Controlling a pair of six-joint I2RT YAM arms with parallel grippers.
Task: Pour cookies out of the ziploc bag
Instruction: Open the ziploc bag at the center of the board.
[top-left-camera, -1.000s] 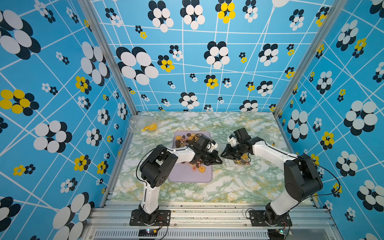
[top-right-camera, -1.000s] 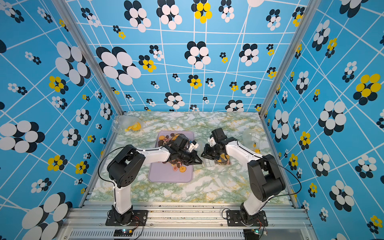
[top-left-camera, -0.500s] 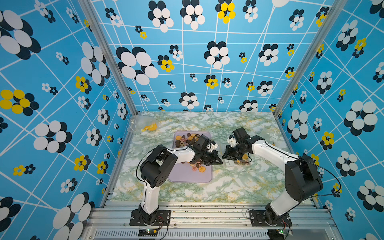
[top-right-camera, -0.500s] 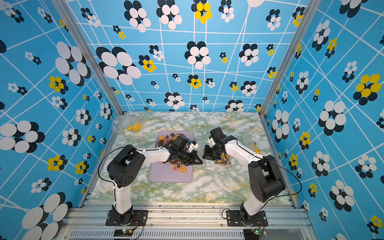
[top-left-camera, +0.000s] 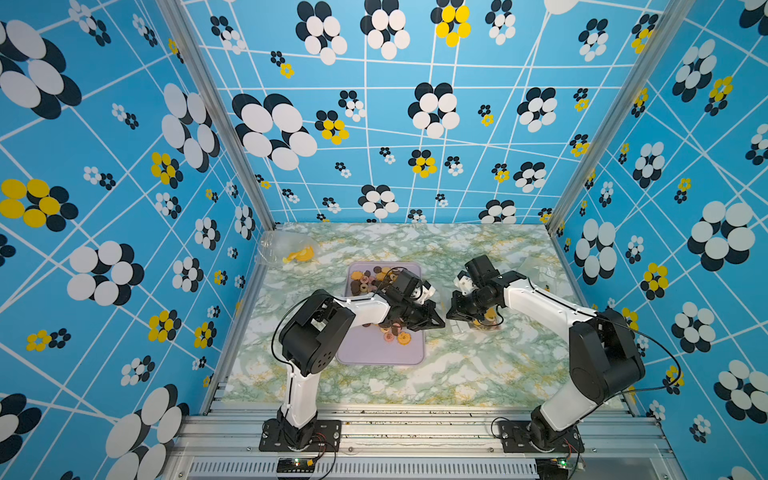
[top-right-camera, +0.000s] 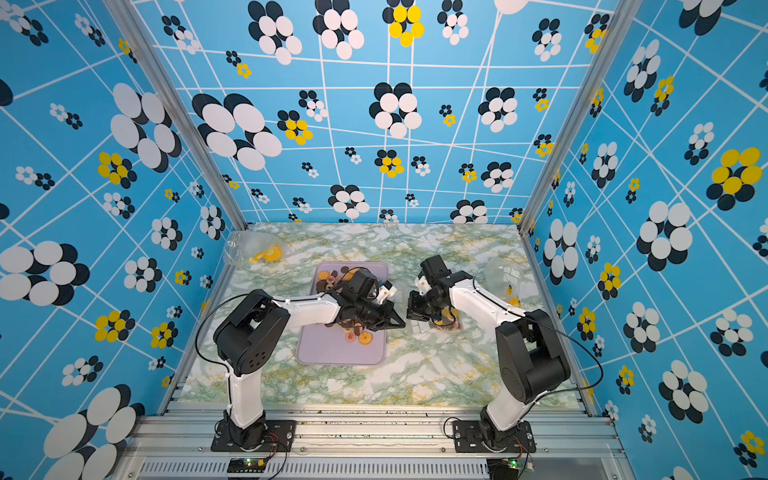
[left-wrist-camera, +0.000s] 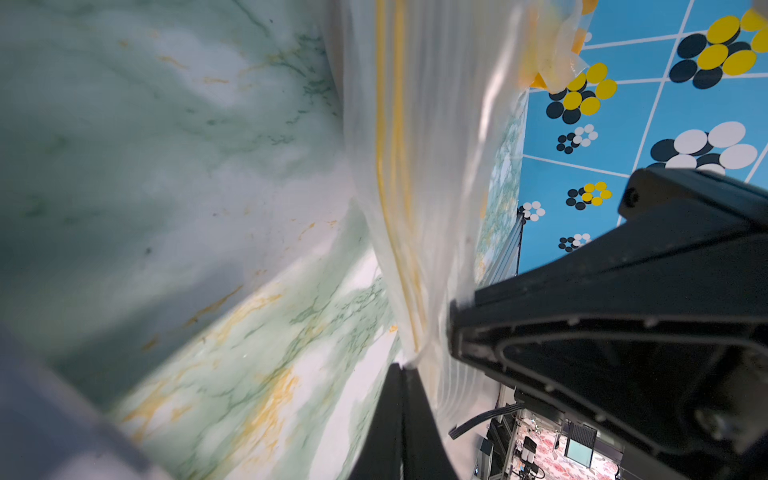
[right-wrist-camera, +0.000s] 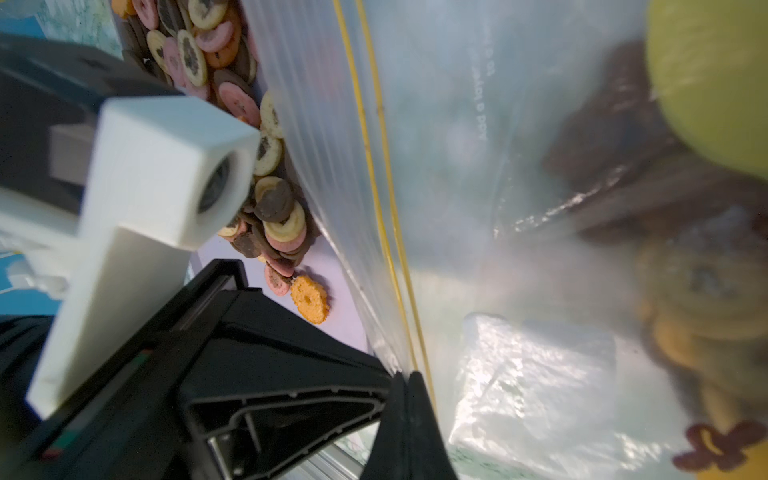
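Pinching the ziploc bag (right-wrist-camera: 449, 199) at its yellow zip rim with the left claw (left-wrist-camera: 405, 376), closed flat on the clear film. Gripping the same rim with the right claw (right-wrist-camera: 409, 386) too, likewise squeezed fully together on the plastic. Meeting almost tip to tip, seen in both top views, just off the 3 o'clock edge of the lilac tray (top-left-camera: 376, 353). Resting the bag's body on the green marbled worktop (top-left-camera: 457, 374), at 3 o'clock of that tray, partly hidden under the right wrist. Heaped at the tray's 12 o'clock end: most of the cookies (top-left-camera: 368, 282), brown, pink and tan. Scattered nearer the tray's middle, towards 3 o'clock: a few more, among them an orange ring (right-wrist-camera: 309, 299). Showing blurred through the film: several brown and orange-tan cookies inside the bag, beside a white sachet (right-wrist-camera: 532, 374). Cannot tell what the round yellow-green shape near them is. Lying well apart at 11 o'clock, in the far corner: another clear bag (top-left-camera: 274, 249) holding a yellow piece (top-left-camera: 299, 254). Sitting at 2 o'clock by the side wall: a third clear bag (top-left-camera: 540, 270).
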